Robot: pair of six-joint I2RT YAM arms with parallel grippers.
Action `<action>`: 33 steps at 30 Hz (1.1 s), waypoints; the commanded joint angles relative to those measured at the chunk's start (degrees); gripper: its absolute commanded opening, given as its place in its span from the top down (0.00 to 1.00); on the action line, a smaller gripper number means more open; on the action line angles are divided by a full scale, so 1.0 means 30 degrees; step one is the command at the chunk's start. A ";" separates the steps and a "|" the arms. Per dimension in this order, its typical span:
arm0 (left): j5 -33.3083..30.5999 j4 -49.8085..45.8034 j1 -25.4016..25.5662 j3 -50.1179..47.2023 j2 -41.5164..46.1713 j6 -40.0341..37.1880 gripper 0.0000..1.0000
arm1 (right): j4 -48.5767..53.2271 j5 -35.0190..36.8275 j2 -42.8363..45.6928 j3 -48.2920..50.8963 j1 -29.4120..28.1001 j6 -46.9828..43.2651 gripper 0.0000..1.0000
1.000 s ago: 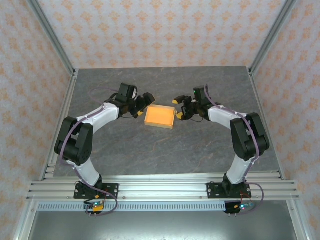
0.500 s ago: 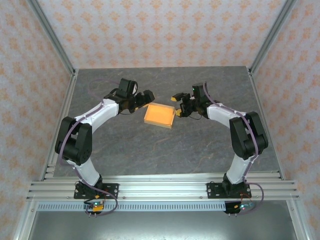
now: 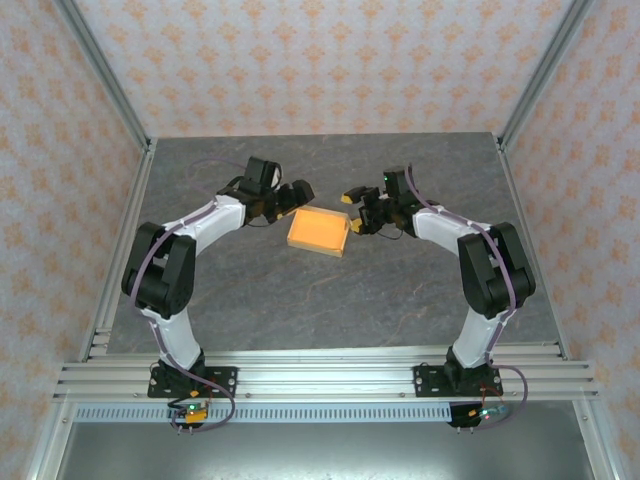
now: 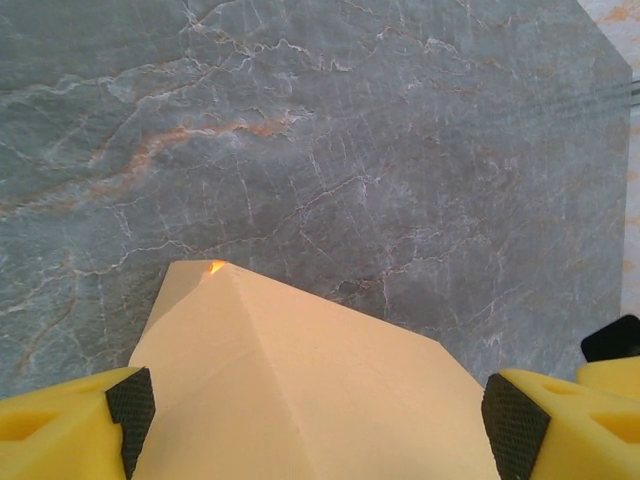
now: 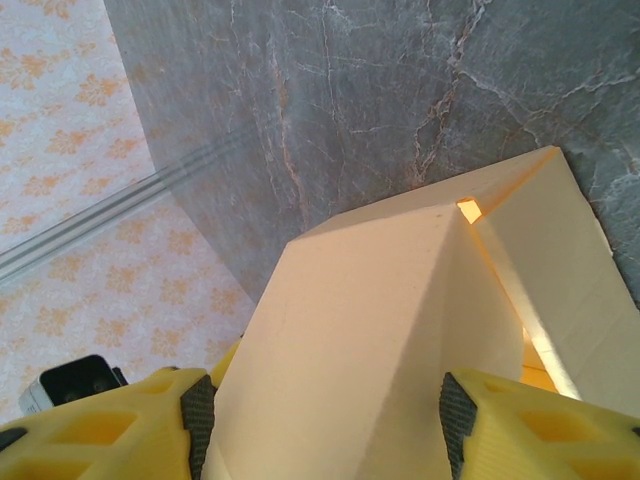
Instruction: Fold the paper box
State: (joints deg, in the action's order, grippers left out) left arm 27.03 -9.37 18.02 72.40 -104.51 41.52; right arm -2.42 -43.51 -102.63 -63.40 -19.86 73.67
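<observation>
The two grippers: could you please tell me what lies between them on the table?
The paper box lies between the left gripper and the right gripper on the table, as the top external view shows. Nothing else sits there.

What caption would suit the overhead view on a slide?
Left hand and right hand flank a partly folded tan paper box on a grey marbled table.

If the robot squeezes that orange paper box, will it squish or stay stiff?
It probably squishes: the paper box is thin folded card with a gap at one corner. It looks light, so it may slide on the smooth table.
</observation>
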 commanded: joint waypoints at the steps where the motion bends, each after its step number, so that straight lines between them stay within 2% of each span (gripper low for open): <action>1: 0.0726 0.1117 0.0393 0.0275 -0.0136 0.0729 0.16 | 0.0040 0.0114 -0.0257 -0.0482 -0.0204 0.0191 0.39; 8: 0.1386 0.1746 0.0723 0.0410 -0.0012 0.2047 0.27 | -0.0161 0.0106 -0.0457 -0.0516 -0.0306 0.0324 0.42; 17: 0.1436 0.1754 0.1257 -0.0551 -0.0027 0.1639 0.40 | 0.0116 0.0148 -0.0550 -0.0486 -0.0350 -0.0201 0.45; 22: 0.0900 0.1071 0.1244 -0.1855 0.0333 0.0183 0.48 | 0.3238 0.1278 -0.0342 -0.1179 -0.0318 -0.2945 0.45; 26: 0.0291 0.0493 0.1259 -0.2590 0.0686 -0.0944 0.48 | 0.7245 0.2356 -0.0226 -0.2883 -0.0299 -0.6435 0.37; 33: 0.0145 0.0227 0.1258 -0.3183 0.0940 -0.1446 0.48 | 0.9009 0.2801 0.0687 -0.3359 -0.0192 -0.8154 0.30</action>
State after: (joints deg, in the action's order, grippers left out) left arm 28.91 -6.39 21.30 63.96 -103.57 39.72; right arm 19.18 -37.15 -103.31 -72.31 -20.49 53.80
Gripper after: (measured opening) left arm 0.520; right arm 0.692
